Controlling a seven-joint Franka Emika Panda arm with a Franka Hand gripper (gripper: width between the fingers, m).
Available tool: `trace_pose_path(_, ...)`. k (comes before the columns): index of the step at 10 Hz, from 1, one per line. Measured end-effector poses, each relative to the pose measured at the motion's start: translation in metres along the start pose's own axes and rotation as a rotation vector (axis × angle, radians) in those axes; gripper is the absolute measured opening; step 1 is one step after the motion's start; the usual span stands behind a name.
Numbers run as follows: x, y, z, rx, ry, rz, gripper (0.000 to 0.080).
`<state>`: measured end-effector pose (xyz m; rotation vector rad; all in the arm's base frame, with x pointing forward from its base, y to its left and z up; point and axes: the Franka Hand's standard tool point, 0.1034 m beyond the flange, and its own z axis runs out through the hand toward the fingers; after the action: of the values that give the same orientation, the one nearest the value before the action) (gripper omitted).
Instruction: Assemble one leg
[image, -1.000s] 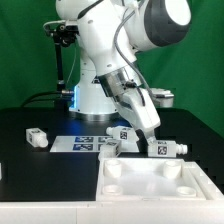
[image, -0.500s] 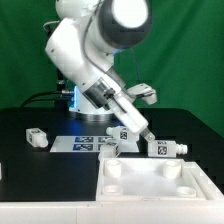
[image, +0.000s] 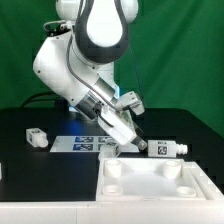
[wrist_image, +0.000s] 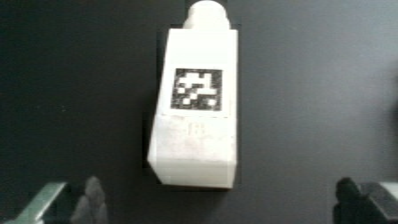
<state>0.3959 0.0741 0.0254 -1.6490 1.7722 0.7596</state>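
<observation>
In the wrist view a white leg (wrist_image: 196, 105) lies flat on the black table, with its square tag facing up and its narrow peg end pointing away from the fingers. My gripper (wrist_image: 217, 203) is open and empty just off the leg's blunt end; the dark fingertips (wrist_image: 71, 200) stand wide apart, touching nothing. In the exterior view the gripper (image: 130, 138) hangs low over the table behind the tabletop, and it hides another leg. The leg (image: 165, 148) before my fingertips lies to the exterior view's right, and a third (image: 37, 138) to its left.
The large white tabletop (image: 150, 182) with round corner holes lies at the front. The marker board (image: 88, 143) lies flat behind it, with a small white part (image: 110, 149) at its near corner. The robot base stands at the back.
The arm has swung round and its upper links have moved to the exterior view's left. The gripper stays low over the same spot behind the tabletop, now covering the tagged leg there.
</observation>
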Motion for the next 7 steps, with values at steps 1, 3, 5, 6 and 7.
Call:
trace_pose_path(1,0.005,0.011,0.004,0.014,-0.019,0.056,0.0649)
trace_pose_path(3,0.006,0.029,0.022,0.021,0.023,0.103,0.0649)
trace_pose_path(5,0.0,0.035,0.034,0.014,0.05,0.102,0.0649)
trace_pose_path(6,-0.003,0.033,0.038,0.009,0.063,0.102,0.0649)
trace_pose_path(7,-0.005,0.03,0.039,0.009,0.07,0.103,0.0649)
